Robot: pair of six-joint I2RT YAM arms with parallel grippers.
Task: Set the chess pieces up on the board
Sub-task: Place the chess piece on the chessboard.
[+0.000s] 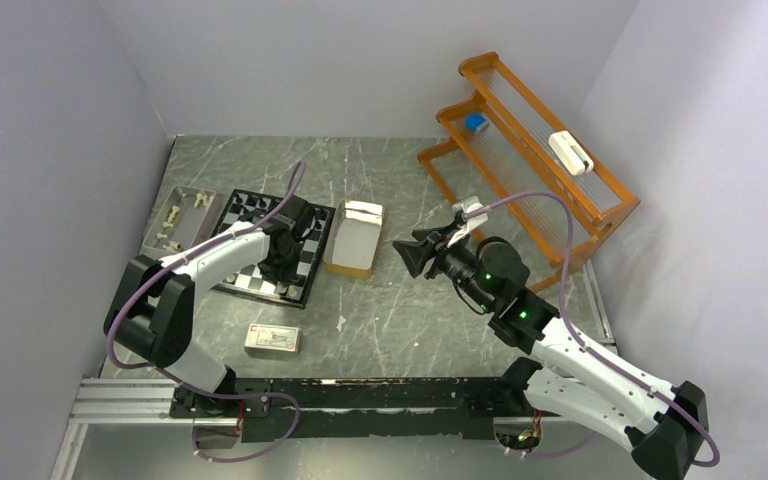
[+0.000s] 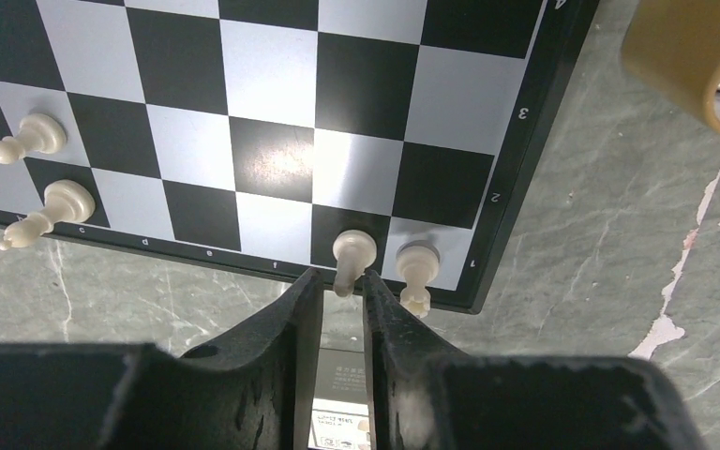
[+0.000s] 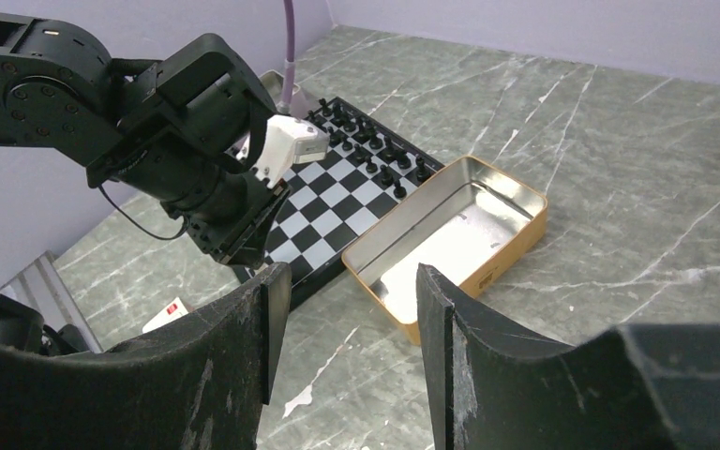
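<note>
The board (image 2: 272,159) is a black-and-white chessboard with a black rim, lying left of centre (image 1: 243,283). My left gripper (image 2: 342,281) hangs over its near edge, jaws slightly open around the top of a pale piece (image 2: 353,248) that stands on a black corner-row square. A sliver of gap shows on the piece's left side. A pale piece (image 2: 417,264) stands on the square beside it, and two more pale pieces (image 2: 56,204) stand further left. Black pieces (image 3: 375,155) line the far rows. My right gripper (image 3: 347,281) is open and empty, raised above the table (image 1: 407,252).
An open tan tin (image 1: 355,238) lies just right of the board. A grey tray (image 1: 180,218) with pale pieces sits left of it. A white-and-red carton (image 1: 272,339) lies in front. An orange rack (image 1: 530,150) stands at the back right.
</note>
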